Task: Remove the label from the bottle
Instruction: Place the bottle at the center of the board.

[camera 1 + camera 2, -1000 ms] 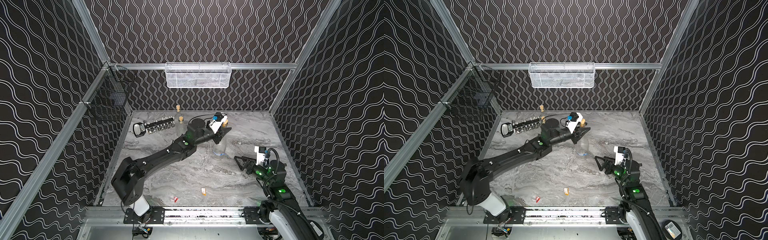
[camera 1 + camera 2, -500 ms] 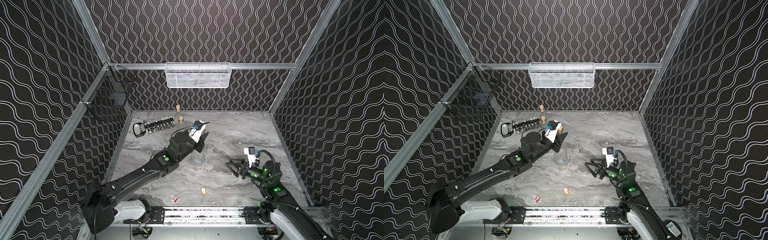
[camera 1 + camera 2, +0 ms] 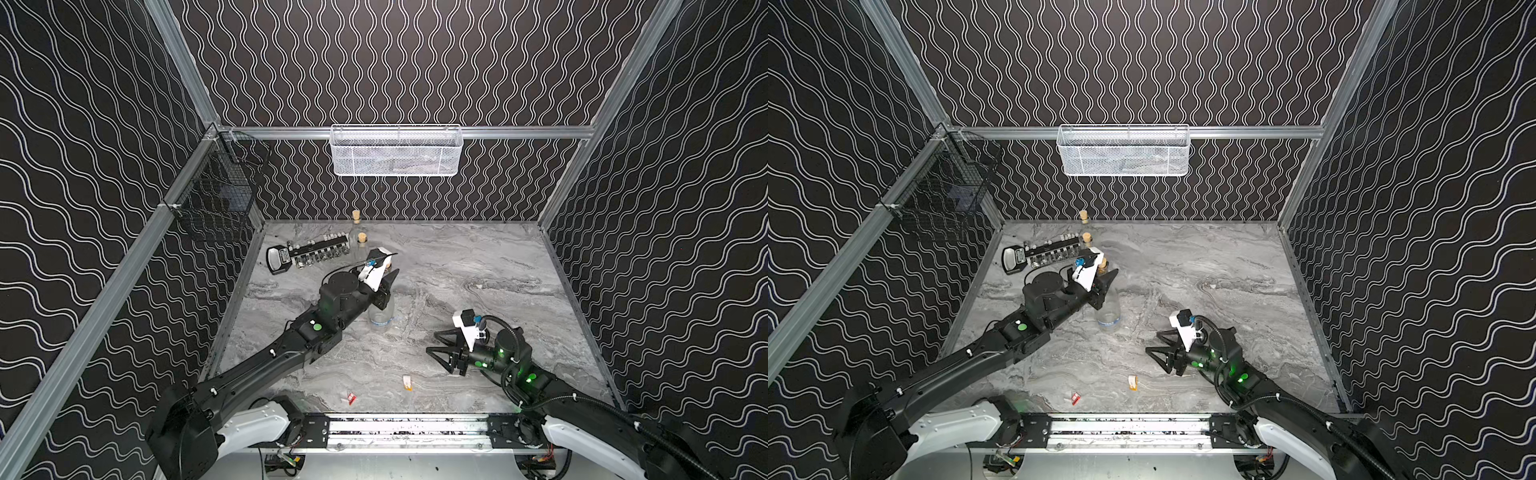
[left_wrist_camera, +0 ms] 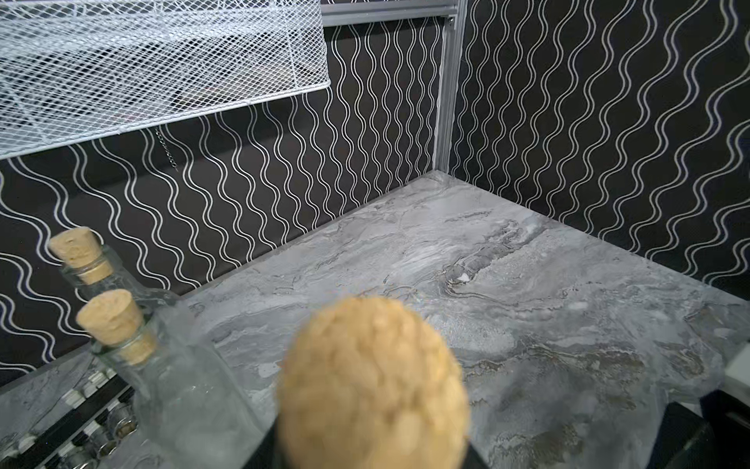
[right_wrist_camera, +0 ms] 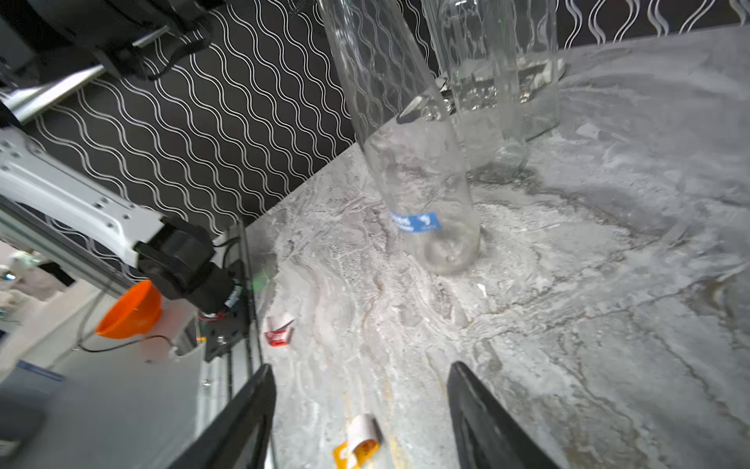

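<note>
Left gripper point(image 3: 1102, 286), black and two-fingered, is clamping shut on the neck of a clear glass bottle point(image 3: 1108, 311) just under its cork stopper point(image 3: 1103, 262), keeping it near the middle of the grey marbled table point(image 3: 478, 266). A small blue label point(image 5: 416, 222) is sitting low on the bottle's wall, close to the base. Further right, the right gripper point(image 3: 440, 351) is hovering low with its jaws spread and empty, pointing at the bottle but well apart from it.

Smooth glass may be turning in the left grip once the right fingers start picking, so the label could tear or the bottle swing. A hard sideways pull might tip it toward the neighbours.

A black wire basket point(image 3: 212, 203) is hanging on the left wall; I cannot tell what is inside. A black rack of small glass jars point(image 3: 316, 253) is lying by two more corked glass bottles point(image 4: 113, 320), which are looking empty, like the held one. A white mesh basket point(image 3: 395, 151) is hanging on the back rail, holding something greyish and unclear. Two peeled scraps, a red one point(image 3: 351, 398) and an orange one point(image 3: 407, 382), are lying near the front edge.
</note>
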`<state>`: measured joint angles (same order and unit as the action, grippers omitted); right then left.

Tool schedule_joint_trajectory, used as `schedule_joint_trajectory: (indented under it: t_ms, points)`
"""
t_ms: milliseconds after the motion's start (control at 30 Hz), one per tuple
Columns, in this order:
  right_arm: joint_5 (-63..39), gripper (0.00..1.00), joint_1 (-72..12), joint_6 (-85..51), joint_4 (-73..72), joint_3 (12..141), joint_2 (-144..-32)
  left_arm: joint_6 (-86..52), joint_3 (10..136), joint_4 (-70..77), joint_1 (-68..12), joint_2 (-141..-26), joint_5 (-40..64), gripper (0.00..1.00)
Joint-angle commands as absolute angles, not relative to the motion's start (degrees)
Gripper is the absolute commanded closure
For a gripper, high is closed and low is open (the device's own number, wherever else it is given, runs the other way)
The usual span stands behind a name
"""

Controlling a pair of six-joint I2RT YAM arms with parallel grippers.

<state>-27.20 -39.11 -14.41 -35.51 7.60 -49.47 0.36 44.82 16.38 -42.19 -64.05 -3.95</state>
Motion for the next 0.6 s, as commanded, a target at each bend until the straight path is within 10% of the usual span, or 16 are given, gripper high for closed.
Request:
schedule_joint_trajectory:
  t_ms: [0, 567]
  points:
    - [-24.8, 0.34, -40.61, -7.22, -50.8, 5.75, -52.1, 0.74, 43.44, 24.95, -41.55, -63.22, -2.27, 1.0]
    - [-18.19, 0.34, -46.32, 1.27, -75.92, 11.97, -85.25, 2.24, 41.83, 24.7, -41.13, -62.79, 1.93, 1.0]
